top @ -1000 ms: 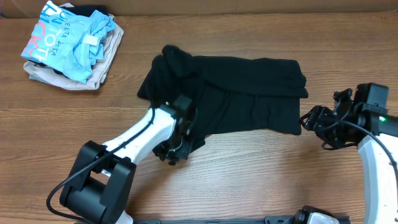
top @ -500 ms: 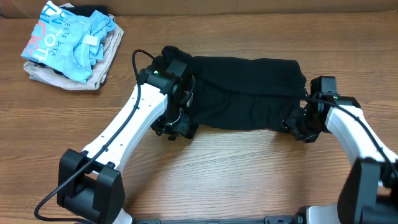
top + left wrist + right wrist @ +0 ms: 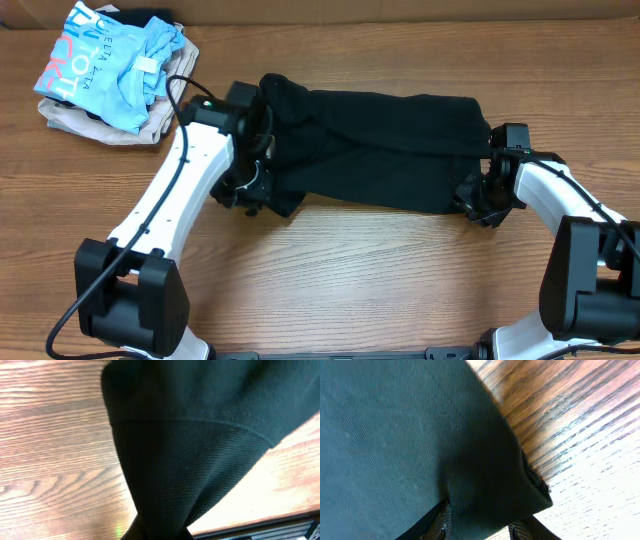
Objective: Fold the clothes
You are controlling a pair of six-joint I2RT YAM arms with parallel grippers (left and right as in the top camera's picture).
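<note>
Rumpled black shirt (image 3: pixel 390 150), long band

black shirt (image 3: pixel 385 150) | soft, folded into wide band | flat on table centre, left end bunched

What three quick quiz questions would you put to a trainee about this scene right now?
1. True or false: the left end effector and the right end effector each grip the black shirt.
2. What tops the pile at the far left? A) light blue shirt B) white towel C) grey sock
3. Fill in: the table has a ___ surface.
Key: 1 false; 2 A; 3 wooden.
</note>
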